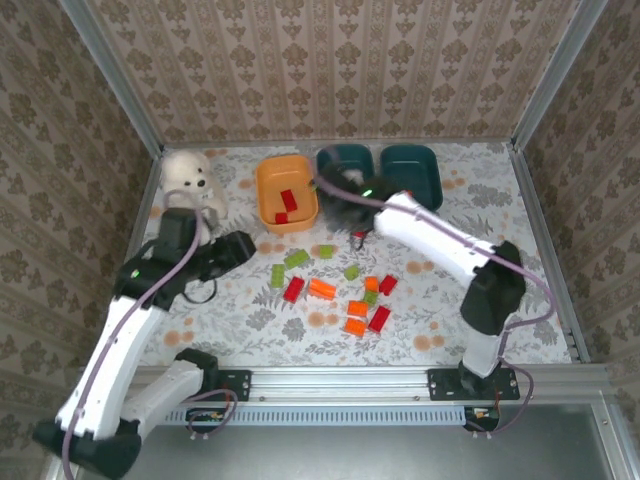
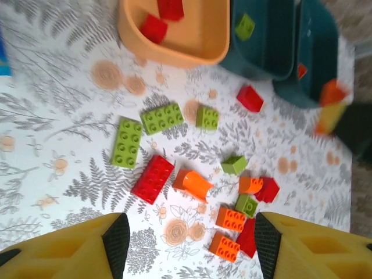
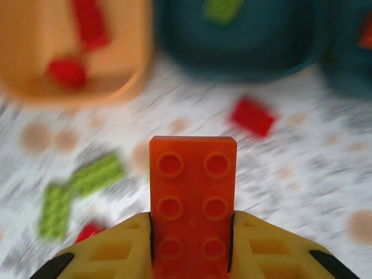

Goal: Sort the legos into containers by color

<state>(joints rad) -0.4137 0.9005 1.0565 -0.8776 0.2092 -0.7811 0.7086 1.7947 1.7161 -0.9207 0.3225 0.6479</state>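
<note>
The right hand (image 3: 192,229) is shut on an orange brick (image 3: 193,174), clamped by its long sides. The brick's long axis runs out along the fingers, with its free end towards the tubs at the back of the table (image 1: 470,300). From this hand the orange tub (image 1: 262,185), which has two red bricks in it, lies ahead and to the left. The middle teal tub (image 1: 352,155), which has a green brick in it, lies straight ahead. The right teal tub (image 1: 410,175) lies ahead and to the right, and I judge it to be the home for orange, so the coming move turns on a short carry rightward past the middle tub. The right arm is much the nearer to that tub. The left hand (image 2: 192,244) is part open and holds nothing, hanging over the near side of the loose legos (image 2: 152,178), which are scattered on the table in front of the tubs. The right wrist view is smeared, so everything beyond the brick is soft. The right teal tub is cut off at that view's edge, and the reddish fleck in it is too small to name. The brick's near end is buried between the pads, so I cannot tell its full length. From above, the right arm covers part of the middle tub.
</note>
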